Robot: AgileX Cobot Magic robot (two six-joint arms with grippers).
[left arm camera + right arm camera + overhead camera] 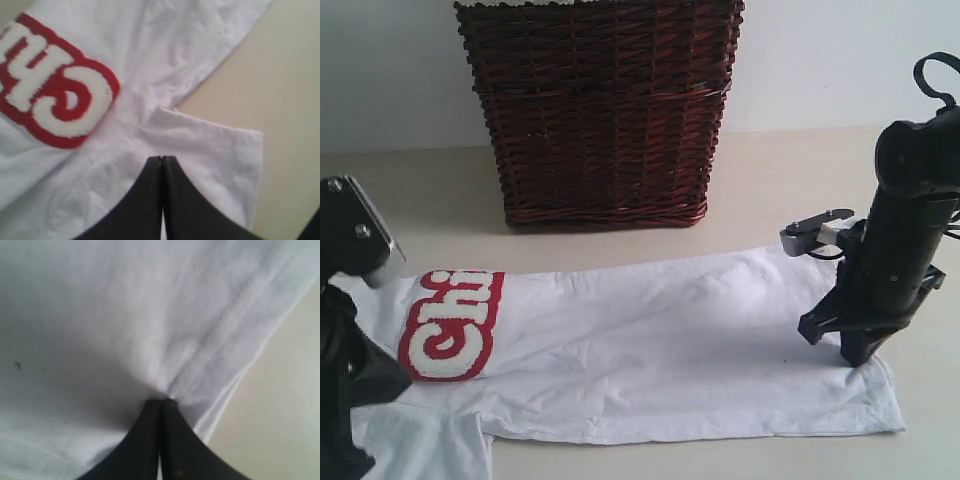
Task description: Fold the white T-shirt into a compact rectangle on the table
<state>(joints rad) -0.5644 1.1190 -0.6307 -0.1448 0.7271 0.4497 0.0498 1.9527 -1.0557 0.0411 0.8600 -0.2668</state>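
A pale beige table [440,190] fills the exterior view, smooth and faintly grained, and meets a plain white wall [390,70] at 12 o'clock. A dark red-brown wicker basket [605,110] stands upright at 12 o'clock against that wall, clear of the cloth.

The shirt [650,350] lies flat on the table in front of the basket, spread as a long white band. Its long axis runs from 9 o'clock to 3 o'clock. The chest end, with the red-edged fuzzy letter patch [450,325], points to 9 o'clock, and the hem [895,400] points to 3 o'clock. The patch wraps over the upper fold, so only part of its lettering shows. A sleeve [420,445] sticks out from the band toward 7 o'clock, running off the frame edge.

The right gripper [857,358] stands nearly upright at 3 o'clock with its tips down on the shirt, just inside the hem. In the right wrist view its black fingers [150,440] are pressed together, and the cloth puckers into their tip beside the hem's double stitching [220,335], so it is pressing on the shirt.

The left arm [345,370] sits at 8 o'clock, half out of frame. In the left wrist view the left gripper [161,159] has its fingers closed tight over the sleeve [215,155], near the patch [55,95]. No cloth is caught between them.
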